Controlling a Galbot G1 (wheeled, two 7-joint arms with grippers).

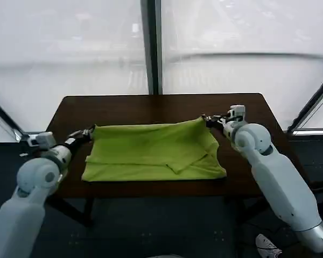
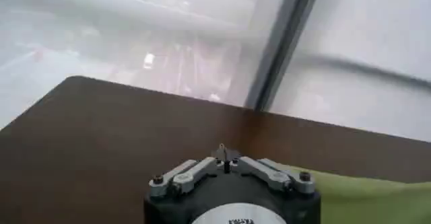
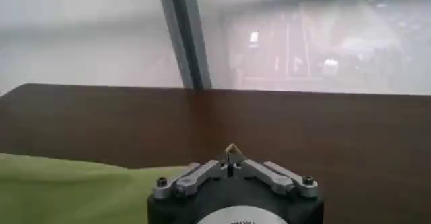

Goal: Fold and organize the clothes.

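Observation:
The clothes are one lime-green T-shirt [image 1: 151, 148] lying partly folded on the dark brown table [image 1: 151, 107], with a flap turned over near its front right. My left gripper [image 1: 90, 132] is shut at the shirt's far left corner, and my right gripper [image 1: 206, 120] is shut at the far right corner, which peaks up slightly. The far edge runs straight between them. In the left wrist view the left gripper [image 2: 222, 151] has its fingers together, with the T-shirt [image 2: 377, 198] beside it. In the right wrist view the right gripper [image 3: 231, 150] pinches a yellowish tip, with the T-shirt [image 3: 67, 192] alongside.
Bare table top lies behind the shirt, up to the far edge [image 1: 161, 95]. A white frosted window wall with a dark upright post [image 1: 151, 48] stands beyond. Narrow strips of table show on both sides of the shirt. The floor lies below the front edge.

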